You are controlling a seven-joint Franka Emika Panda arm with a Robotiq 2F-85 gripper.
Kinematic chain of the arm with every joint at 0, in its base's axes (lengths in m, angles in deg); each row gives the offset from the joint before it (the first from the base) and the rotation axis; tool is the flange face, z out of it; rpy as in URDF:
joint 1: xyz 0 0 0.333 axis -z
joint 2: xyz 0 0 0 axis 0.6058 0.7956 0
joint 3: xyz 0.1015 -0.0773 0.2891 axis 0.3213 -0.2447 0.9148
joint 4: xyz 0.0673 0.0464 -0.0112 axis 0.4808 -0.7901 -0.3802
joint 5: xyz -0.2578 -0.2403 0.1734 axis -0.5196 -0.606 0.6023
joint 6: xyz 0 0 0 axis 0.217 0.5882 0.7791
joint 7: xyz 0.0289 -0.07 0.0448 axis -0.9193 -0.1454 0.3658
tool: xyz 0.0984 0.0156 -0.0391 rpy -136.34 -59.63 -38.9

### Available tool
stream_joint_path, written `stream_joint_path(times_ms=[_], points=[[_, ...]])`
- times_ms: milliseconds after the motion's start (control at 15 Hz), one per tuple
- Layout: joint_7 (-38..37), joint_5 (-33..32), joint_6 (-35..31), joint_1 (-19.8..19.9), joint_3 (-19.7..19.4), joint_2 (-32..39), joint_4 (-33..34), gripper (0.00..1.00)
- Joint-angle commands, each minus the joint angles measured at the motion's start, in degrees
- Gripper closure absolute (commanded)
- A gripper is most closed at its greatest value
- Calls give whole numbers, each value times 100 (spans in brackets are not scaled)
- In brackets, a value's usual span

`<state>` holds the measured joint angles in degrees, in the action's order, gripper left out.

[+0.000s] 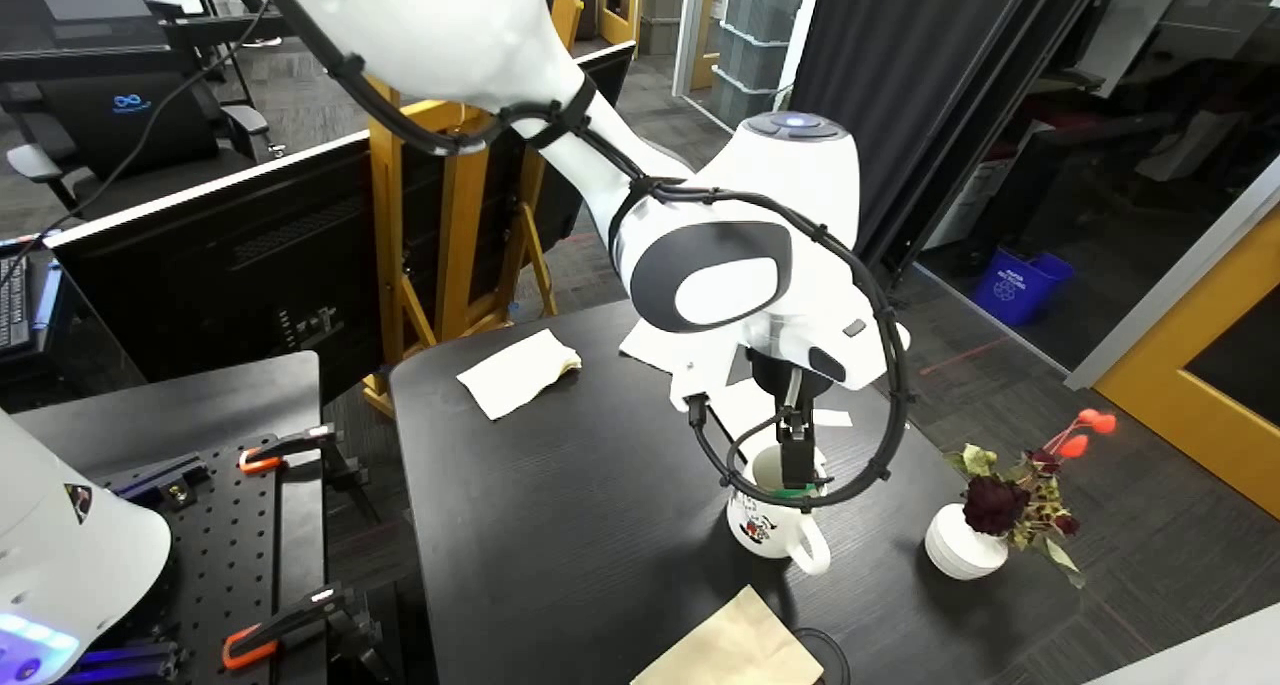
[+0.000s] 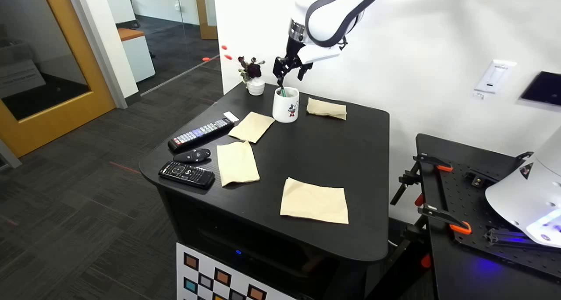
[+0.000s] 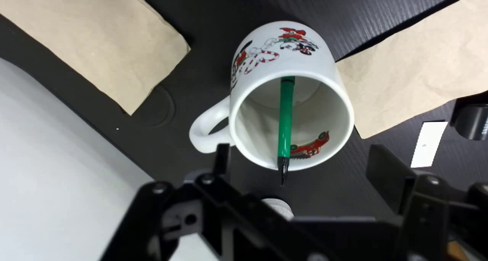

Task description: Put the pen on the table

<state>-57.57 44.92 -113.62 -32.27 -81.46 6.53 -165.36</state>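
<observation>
The green pen (image 3: 285, 120) leans inside the white mug (image 3: 263, 78), its black tip sticking out over the rim in the wrist view. A bit of the pen's green also shows in both exterior views (image 1: 795, 491) (image 2: 283, 92). The mug stands upright on the black table (image 2: 333, 155) in both exterior views (image 1: 755, 527) (image 2: 285, 109). My gripper (image 3: 301, 158) is open, its fingers wide apart with nothing held. It is just above the mug, with the pen's tip between the fingers in the wrist view. It shows above the mug in an exterior view (image 2: 291, 74).
A white vase with dried flowers (image 2: 256, 87) stands near the mug. Several tan papers (image 2: 313, 202) lie about the table. A long black remote (image 2: 201, 135) and two smaller ones (image 2: 187, 174) lie along one edge. A white wall (image 2: 438, 63) runs along another side.
</observation>
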Motion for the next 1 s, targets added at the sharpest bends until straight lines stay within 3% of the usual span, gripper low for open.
stream_joint_path(times_ms=[0,267,467,933], points=[[363,203,261,58,37,129,289,37],[554,286,381,88,63,235,408,54],[615,315,496,113,78,316,488,60],[637,347,655,158,106,552,698,63]])
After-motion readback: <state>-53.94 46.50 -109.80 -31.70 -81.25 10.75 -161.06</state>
